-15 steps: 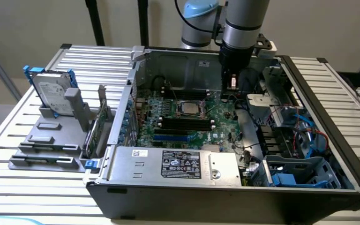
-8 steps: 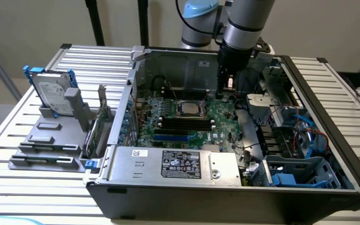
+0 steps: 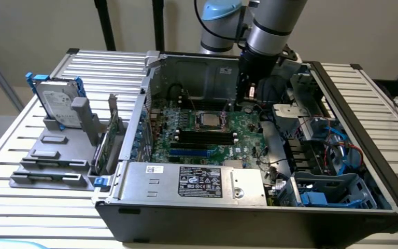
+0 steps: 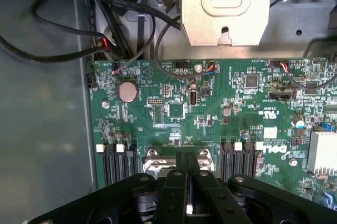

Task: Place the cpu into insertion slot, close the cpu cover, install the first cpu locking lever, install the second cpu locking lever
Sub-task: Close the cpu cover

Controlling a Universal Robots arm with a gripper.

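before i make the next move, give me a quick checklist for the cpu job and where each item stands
1. cpu seated in the insertion slot: ok, a silvery square sits inside it in the exterior view.
2. cpu cover down flat: cannot tell, it shows too small in the exterior view.
3. locking levers latched: cannot tell.
4. hand at the socket: ok, right at its metal edge in the wrist view.
5. black cables clear of the socket: ok, they lie off the board's edge on the case wall.
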